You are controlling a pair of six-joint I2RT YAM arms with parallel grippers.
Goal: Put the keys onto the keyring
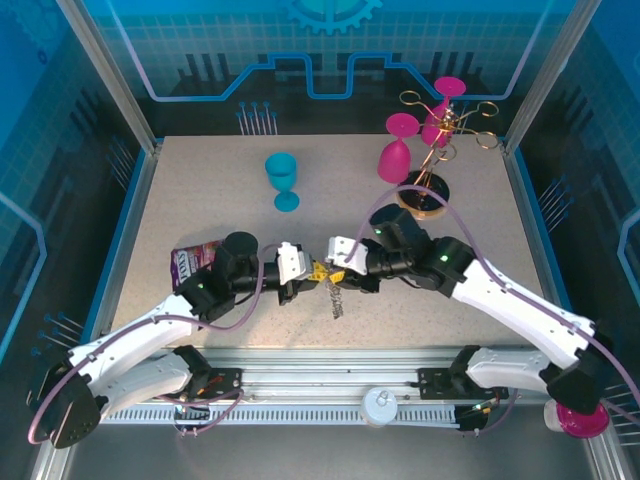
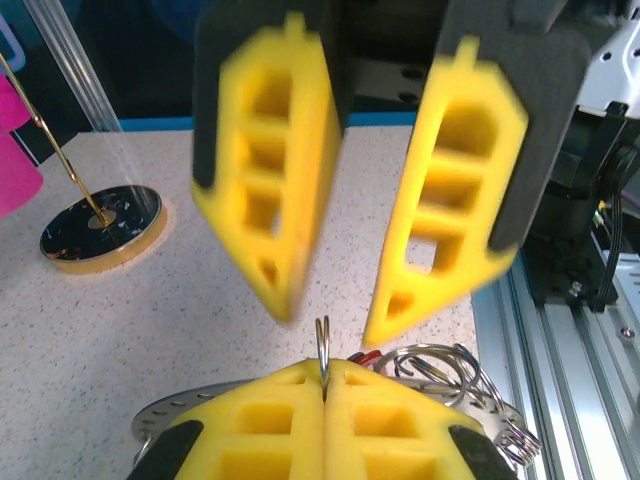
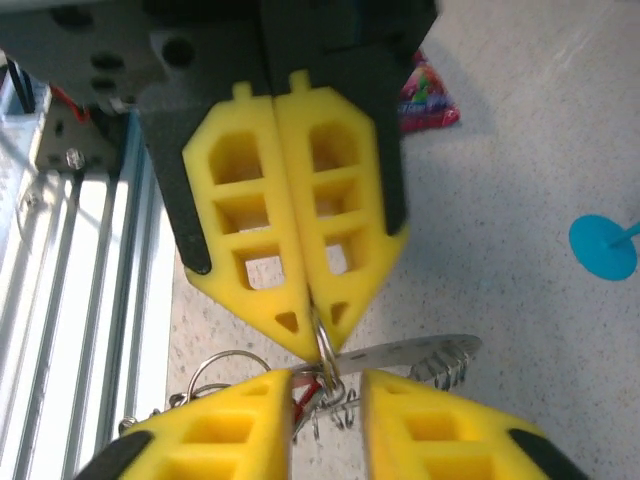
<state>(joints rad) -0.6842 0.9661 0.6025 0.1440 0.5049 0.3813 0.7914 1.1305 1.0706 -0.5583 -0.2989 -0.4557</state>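
My left gripper is shut on a thin wire loop that stands up between its yellow pads. The loop belongs to the keyring, a flat grey ring fringed with wire loops; it hangs well above the table. The key's red head shows close under the loop, beside it. My right gripper is open, its tips on either side of the loop and the red key. From above, the left gripper and the right gripper meet tip to tip.
A teal goblet stands mid-table. Pink goblets and a gold rack on its round base stand at the back right. A snack packet lies left of the arms. The metal rail runs along the near edge.
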